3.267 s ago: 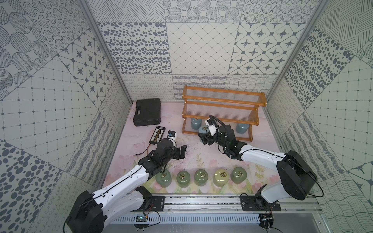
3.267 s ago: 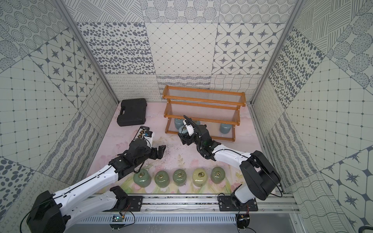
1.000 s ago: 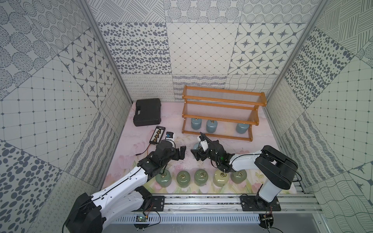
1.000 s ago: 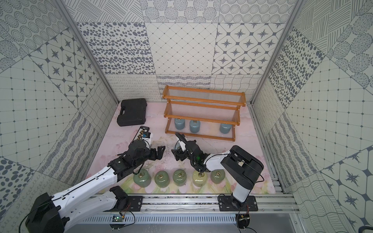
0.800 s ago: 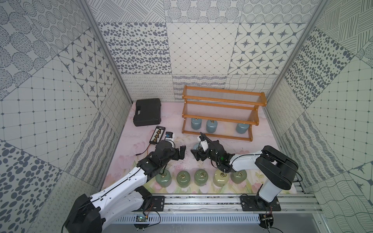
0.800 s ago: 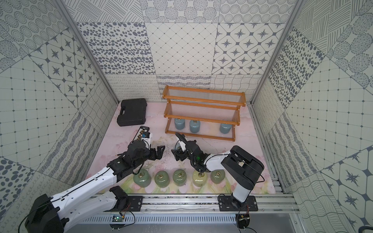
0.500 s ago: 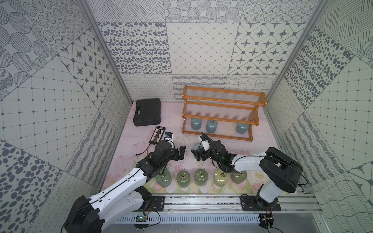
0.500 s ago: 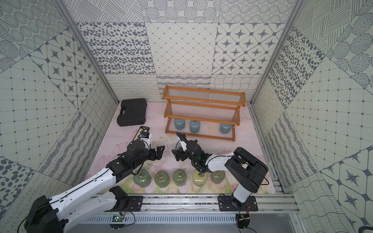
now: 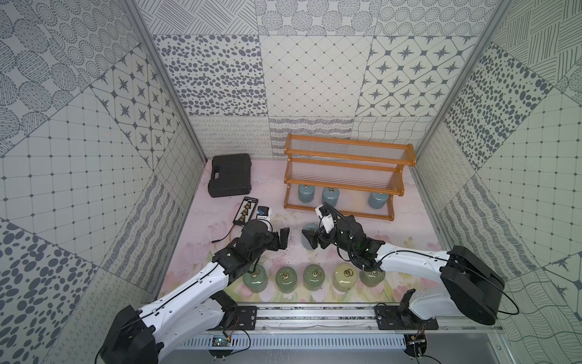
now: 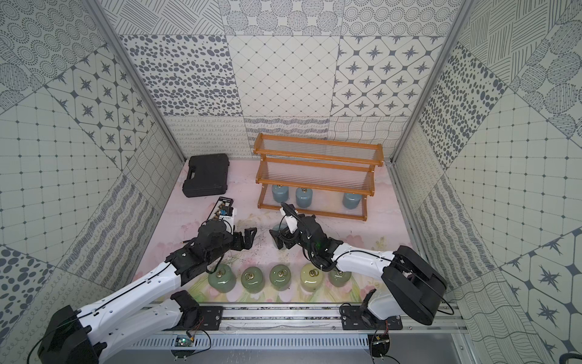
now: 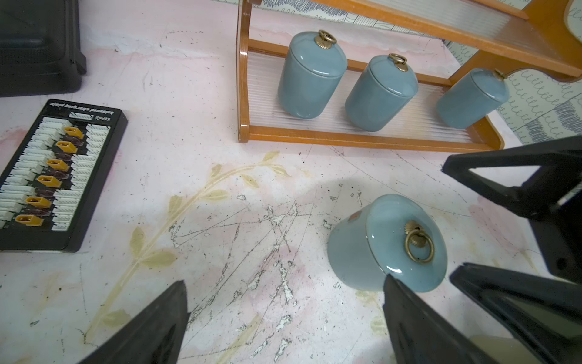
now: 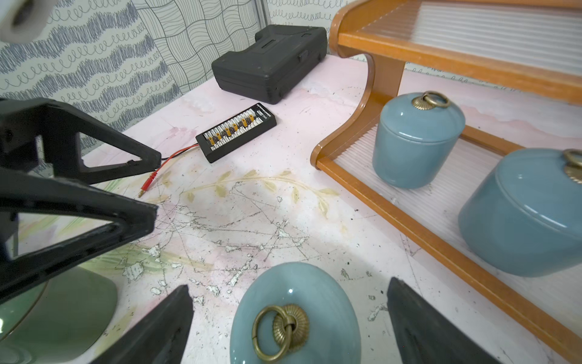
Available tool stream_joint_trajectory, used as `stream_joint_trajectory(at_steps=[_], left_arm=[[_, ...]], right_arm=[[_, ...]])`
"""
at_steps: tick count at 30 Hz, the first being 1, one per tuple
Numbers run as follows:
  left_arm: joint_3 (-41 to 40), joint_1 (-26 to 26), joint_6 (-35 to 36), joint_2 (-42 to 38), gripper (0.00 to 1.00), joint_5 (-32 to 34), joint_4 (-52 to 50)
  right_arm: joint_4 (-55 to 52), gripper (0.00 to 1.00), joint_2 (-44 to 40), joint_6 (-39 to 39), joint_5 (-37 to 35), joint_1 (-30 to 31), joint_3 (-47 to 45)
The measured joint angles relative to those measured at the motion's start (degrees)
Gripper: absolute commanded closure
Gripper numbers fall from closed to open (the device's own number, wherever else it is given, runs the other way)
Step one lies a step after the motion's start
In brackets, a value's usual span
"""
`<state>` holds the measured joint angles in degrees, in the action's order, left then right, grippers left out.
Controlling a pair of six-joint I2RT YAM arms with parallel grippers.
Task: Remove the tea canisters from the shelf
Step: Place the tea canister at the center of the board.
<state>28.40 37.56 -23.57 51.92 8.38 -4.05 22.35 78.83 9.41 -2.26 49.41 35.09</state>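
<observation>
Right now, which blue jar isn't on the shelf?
The blue jar standing on the pink table, between the right tool's open fingers. The other three blue jars sit on the shelf's bottom tier.

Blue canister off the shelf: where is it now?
In a top view the canister stands on the table in front of the shelf, between the right gripper's open jaws, behind the green row.

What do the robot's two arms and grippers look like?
The left arm and right arm have white links, bulky black joints and thin black cables. The left gripper and right gripper have black wedge-shaped fingers with triangular cut-outs and white wrist cameras.
</observation>
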Motion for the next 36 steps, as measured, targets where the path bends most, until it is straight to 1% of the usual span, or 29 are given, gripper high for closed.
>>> stream_joint_trajectory(at_steps=[7, 12, 16, 22, 36], left_arm=[[0.3, 0.0, 0.4, 1.6, 0.0, -0.1, 0.0], [3.5, 0.0, 2.0, 5.0, 0.0, -0.6, -0.3], [7.2, 0.0, 3.8, 9.7, 0.0, -1.7, -0.5], [13.1, -0.2, 6.3, 17.6, 0.0, -3.6, -0.6], [24.5, -3.9, 10.3, 32.0, 0.0, -9.5, -0.9]], right_arm=[[-5.5, 0.0, -6.3, 0.4, -1.9, -2.6, 0.0], [-8.9, 0.0, -9.2, 2.3, -2.2, -6.4, 0.0], [-12.2, 0.0, -11.4, 3.9, -2.1, -9.1, 0.0], [-15.5, 0.0, -14.4, 5.0, -2.1, -11.1, -0.2], [-20.0, 0.0, -15.5, 5.7, -2.1, -12.8, -0.4]])
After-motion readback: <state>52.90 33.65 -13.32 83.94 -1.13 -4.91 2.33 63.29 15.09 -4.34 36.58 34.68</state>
